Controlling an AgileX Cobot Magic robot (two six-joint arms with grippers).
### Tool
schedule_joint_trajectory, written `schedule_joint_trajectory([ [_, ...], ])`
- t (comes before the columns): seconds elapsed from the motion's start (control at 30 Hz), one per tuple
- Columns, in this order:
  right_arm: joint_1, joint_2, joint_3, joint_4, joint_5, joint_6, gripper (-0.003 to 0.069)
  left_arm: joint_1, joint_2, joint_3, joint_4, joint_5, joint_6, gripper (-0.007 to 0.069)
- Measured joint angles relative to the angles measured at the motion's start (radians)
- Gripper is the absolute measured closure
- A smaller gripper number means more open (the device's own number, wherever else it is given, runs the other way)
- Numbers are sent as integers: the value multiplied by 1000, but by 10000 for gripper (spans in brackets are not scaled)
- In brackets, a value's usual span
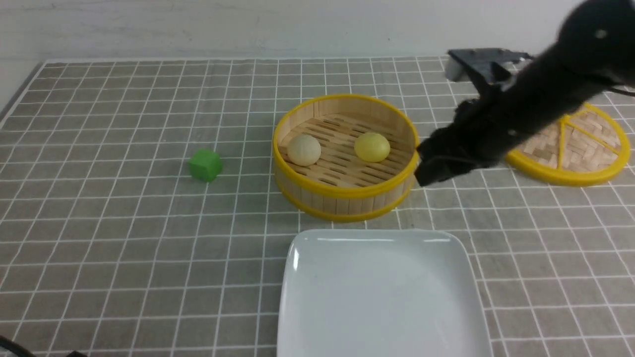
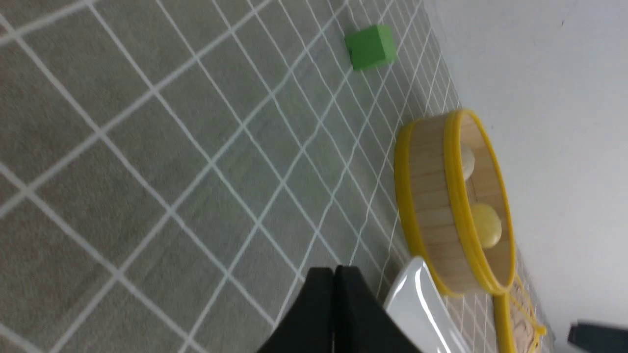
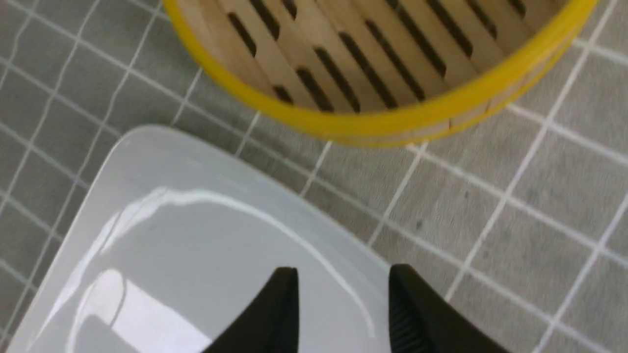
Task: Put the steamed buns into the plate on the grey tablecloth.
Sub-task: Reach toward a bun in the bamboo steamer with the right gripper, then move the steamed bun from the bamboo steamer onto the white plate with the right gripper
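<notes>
Well, neither bun has reached the plate (image 1: 382, 297) yet, so I judge this to be the reach for the first pick: the off-white bun (image 1: 304, 149) and the yellow bun (image 1: 372, 147) both sit on the slats inside the steamer basket (image 1: 347, 201), apart from each other. My right claw (image 3: 343, 274) has its fingers spread with nothing between them. In the front view it hangs just beside the basket's right wall, and from its wrist I look down on the plate's far corner and the grey tablecloth (image 1: 124, 238). My left claw (image 2: 334, 269) is pressed together on nothing, low over the cloth and well apart from the basket. The yellow bun is the nearer one, so next I would lift over the yellow rim, come down with a finger either side of the dome, and close gently. That raised rim is the edge to mind going in and coming out. The plate lies near the basket's front wall, so the carry is brief. The lid (image 1: 585, 144) lies behind my right arm, and the green cube (image 1: 205, 165) sits off to the left with open cloth around it
</notes>
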Motion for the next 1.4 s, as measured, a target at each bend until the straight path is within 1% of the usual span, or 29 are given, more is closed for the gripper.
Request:
schedule_joint_trajectory([
  [0.03, 1, 10, -14, -6, 5, 0, 359, 0, 0, -1, -7, 6, 0, 615],
  [0.07, 14, 90, -143, -55, 41, 46, 323, 0, 0, -15, -56, 65, 65, 623],
  [0.13, 23, 164, -240, -99, 74, 84, 293, 0, 0, -34, -90, 126, 124, 623],
  [0.17, 28, 225, -332, -133, 97, 109, 273, 0, 0, -56, -108, 153, 149, 623],
  [0.3, 30, 363, -539, -191, 137, 172, 250, 0, 20, -121, -111, 217, 178, 623],
  [0.33, 30, 369, -547, -193, 138, 174, 249, 0, 20, -125, -110, 221, 178, 623],
  [0.37, 30, 414, -607, -207, 142, 187, 247, 0, 63, -153, -104, 258, 191, 623],
  [0.47, 30, 463, -665, -211, 146, 193, 246, 0, 152, -199, -94, 304, 241, 623],
  [0.6, 30, 525, -708, -214, 127, 211, 246, 0, 350, -315, -79, 354, 397, 623],
  [0.73, 30, 545, -710, -214, 100, 211, 254, 0, 480, -381, -77, 366, 500, 623],
  [0.77, 30, 550, -710, -214, 95, 211, 274, 0, 547, -408, -77, 370, 542, 623],
  [0.8, 30, 551, -710, -214, 94, 211, 312, 0, 593, -425, -77, 371, 569, 623],
  [0.83, 30, 551, -710, -214, 94, 211, 334, 0, 605, -431, -77, 371, 576, 623],
  [0.87, 30, 551, -710, -214, 94, 211, 370, 0, 627, -436, -77, 371, 585, 623],
  [0.9, 30, 551, -711, -213, 94, 211, 424, 0, 653, -442, -77, 371, 594, 623],
  [0.93, 30, 551, -712, -213, 95, 211, 498, 0, 679, -446, -77, 370, 601, 623],
  [0.97, 30, 551, -714, -213, 95, 211, 536, 0, 691, -447, -77, 370, 602, 623],
  [1.03, 30, 550, -731, -213, 122, 215, 635, 0, 726, -447, -77, 370, 603, 623],
  [1.1, 30, 545, -751, -213, 160, 215, 647, 0, 738, -447, -77, 371, 604, 623],
  [1.17, 30, 526, -787, -216, 245, 215, 647, 0, 742, -447, -77, 368, 605, 623],
  [1.23, 30, 491, -822, -218, 297, 215, 647, 0, 742, -447, -76, 365, 605, 622],
  [1.4, 30, 323, -819, -218, 315, 215, 647, 0, 742, -447, -74, 353, 605, 617],
])
